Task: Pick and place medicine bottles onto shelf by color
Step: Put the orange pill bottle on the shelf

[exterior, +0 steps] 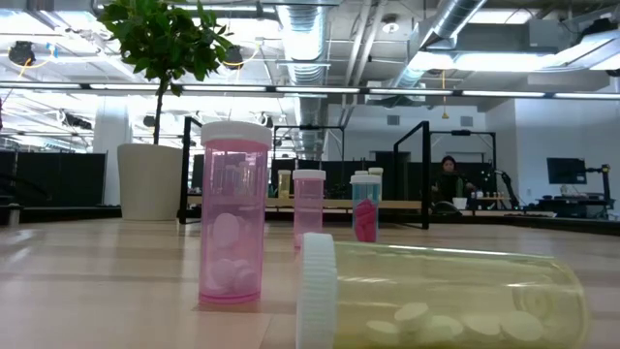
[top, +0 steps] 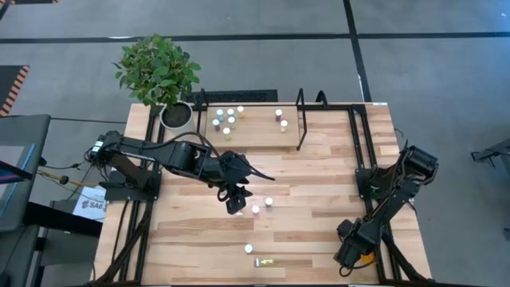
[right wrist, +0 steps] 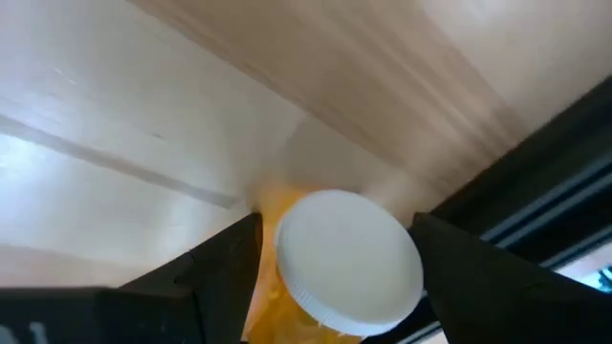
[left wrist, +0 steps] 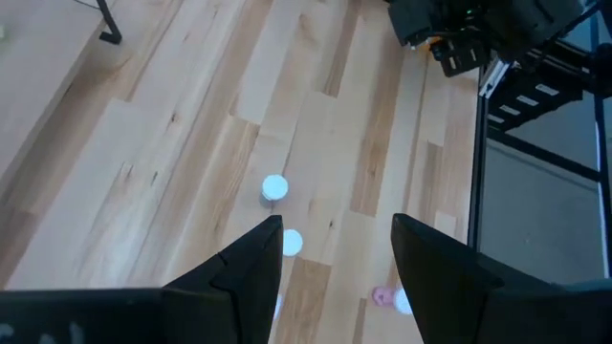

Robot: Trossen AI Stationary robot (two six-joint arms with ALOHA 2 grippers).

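**Inspection: bottle sorting, left arm mid-table, right arm at near right corner**

High view: The left gripper (top: 233, 201) was extended over the middle of the light plank tabletop (top: 319, 175), just beside two loose white-capped bottles (top: 262, 206). Another white-capped bottle (top: 249, 249) stood nearer the front edge, and a yellow bottle lying on its side (top: 264, 261) lay just beside it. The small light-wood shelf in a black tube frame (top: 253, 131) sat at the far edge and carried a group of bottles (top: 227, 119) at its left end and two more (top: 281, 119) towards its right end. A potted green plant (top: 159, 73) stood at the far left corner. The right gripper (top: 360, 257) was at the near right corner of the table.

Low view: A pink transparent bottle with white cap (exterior: 233, 211) stood upright; the yellow one lay in front of it, cap towards it. A further pink bottle and a blue one with pink pills stood behind.

Left wrist view: The left fingers (left wrist: 251, 269) were spread apart with nothing between them, above bare planks and white caps (left wrist: 274, 187).

Right wrist view: The right fingers (right wrist: 222, 268) stood wide on either side of an orange bottle with a white round cap (right wrist: 350, 262); contact with it could not be made out.
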